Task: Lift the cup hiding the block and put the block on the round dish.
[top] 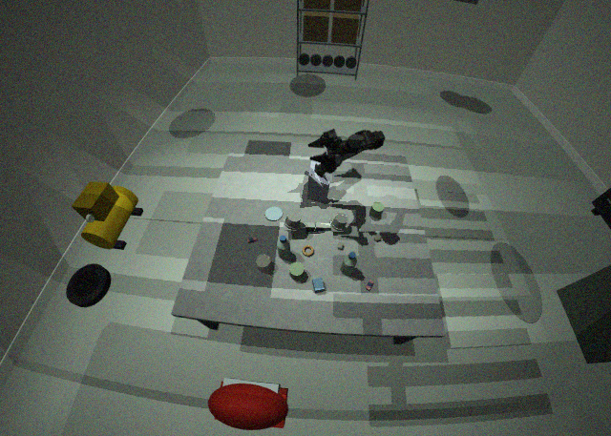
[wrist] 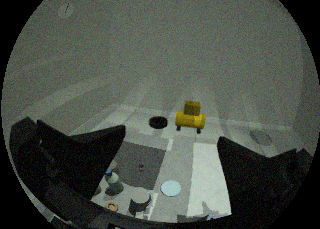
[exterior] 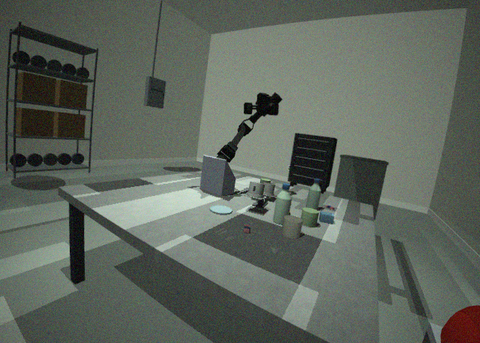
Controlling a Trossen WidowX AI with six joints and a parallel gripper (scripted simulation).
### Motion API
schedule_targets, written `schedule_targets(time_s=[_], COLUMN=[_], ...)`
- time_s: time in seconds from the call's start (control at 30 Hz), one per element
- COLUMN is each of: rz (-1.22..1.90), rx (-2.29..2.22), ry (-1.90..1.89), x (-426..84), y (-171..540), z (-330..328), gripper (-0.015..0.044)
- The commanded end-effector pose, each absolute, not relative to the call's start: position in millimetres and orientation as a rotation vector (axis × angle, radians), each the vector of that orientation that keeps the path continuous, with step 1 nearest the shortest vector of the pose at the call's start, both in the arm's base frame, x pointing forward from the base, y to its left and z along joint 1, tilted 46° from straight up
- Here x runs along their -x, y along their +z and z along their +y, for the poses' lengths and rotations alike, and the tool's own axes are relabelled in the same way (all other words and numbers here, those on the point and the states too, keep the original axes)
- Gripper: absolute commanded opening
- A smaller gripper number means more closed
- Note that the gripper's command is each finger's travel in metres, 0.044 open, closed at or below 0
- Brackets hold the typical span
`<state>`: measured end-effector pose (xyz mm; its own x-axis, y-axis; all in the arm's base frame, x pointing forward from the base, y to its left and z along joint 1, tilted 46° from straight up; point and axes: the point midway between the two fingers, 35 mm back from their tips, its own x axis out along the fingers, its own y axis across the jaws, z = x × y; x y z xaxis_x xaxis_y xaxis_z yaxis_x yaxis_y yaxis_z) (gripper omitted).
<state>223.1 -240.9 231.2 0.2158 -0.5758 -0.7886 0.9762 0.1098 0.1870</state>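
Two grey cups stand on the ends of the small balance (top: 317, 227) (exterior: 259, 210): the left cup (top: 293, 222) (exterior: 256, 189) (wrist: 140, 198) and the right cup (top: 340, 222) (exterior: 269, 190). I cannot tell which way the beam tilts. The block is not visible. The pale blue round dish (top: 273, 213) (exterior: 220, 209) (wrist: 171, 188) lies left of the balance with nothing on it. My gripper (top: 310, 151) (wrist: 172, 137) is open and empty, high above the table and well clear of the cups and dish.
Two blue-capped bottles (top: 283, 247) (top: 349, 261) stand in front of the balance, with an orange ring (top: 309, 247) between them. A beige cylinder (top: 263, 260) (exterior: 292, 227), a green cylinder (top: 296, 269) and a blue block (top: 318, 284) are nearer the front. Another green cylinder (top: 377, 207) stands right of the balance.
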Motion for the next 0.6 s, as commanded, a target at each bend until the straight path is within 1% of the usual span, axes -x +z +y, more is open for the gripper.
schedule_targets(time_s=[0.0,0.57], rz=[0.778,1.187], rx=[-0.772,-0.681], ry=[-1.164,-0.696], x=[-222.3,-211.2], y=[204.2,127.1], z=[-235.7,-200.8], gripper=[0.044,0.044])
